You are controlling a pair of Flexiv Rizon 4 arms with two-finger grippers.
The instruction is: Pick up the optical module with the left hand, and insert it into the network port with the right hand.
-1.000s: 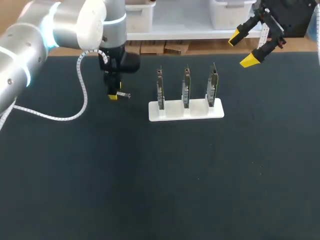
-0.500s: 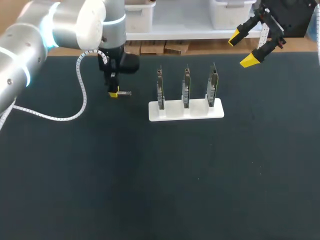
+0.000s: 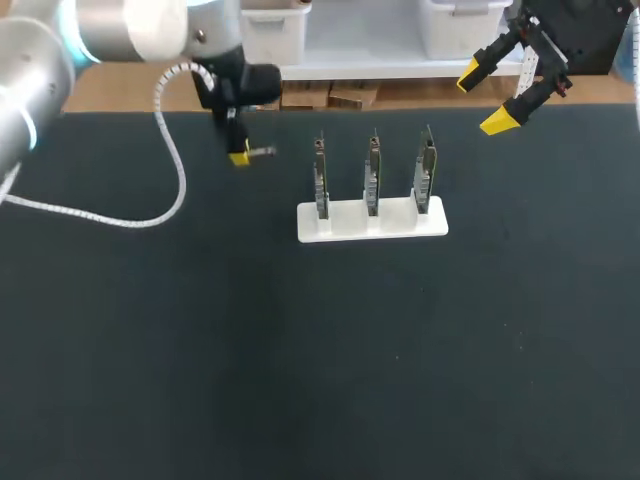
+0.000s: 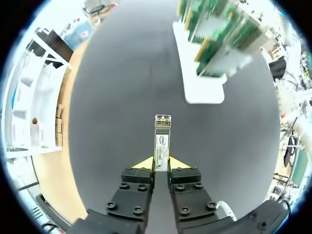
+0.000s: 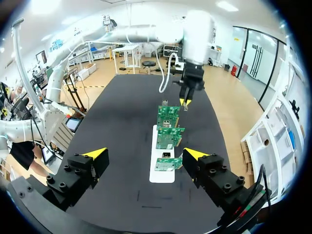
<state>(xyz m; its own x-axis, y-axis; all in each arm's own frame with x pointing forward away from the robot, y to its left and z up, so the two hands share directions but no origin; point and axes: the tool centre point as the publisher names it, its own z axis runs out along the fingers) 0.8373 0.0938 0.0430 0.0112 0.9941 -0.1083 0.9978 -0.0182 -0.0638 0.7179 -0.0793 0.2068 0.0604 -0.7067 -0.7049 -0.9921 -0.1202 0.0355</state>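
Firstly, left fingers (image 4: 145, 164): drawn in narrow and clamped on the optical module (image 4: 162, 139), one yellow tip against each long side at its rear end. The labelled metal body juts straight out ahead of them (the socketed end foremost).

Optical module, position: carried clear above the worktop (image 3: 300, 350), touching nothing but the fingers, near the far edge, on the left arm's side of the holder and pointing towards it.

Left arm (image 3: 120, 30): enters from the far left corner. A white coiled cable (image 3: 170, 170) hangs from it and loops in the air above the dark surface.

Right fingers (image 5: 95, 154): spread wide with nothing between them, held high over the far right corner, well apart from the holder.

Holder (image 3: 372, 222): a white base resting on the far half of the worktop. It carries three green circuit boards (image 3: 372, 178) upright in a row. The network port on them is too small to make out.
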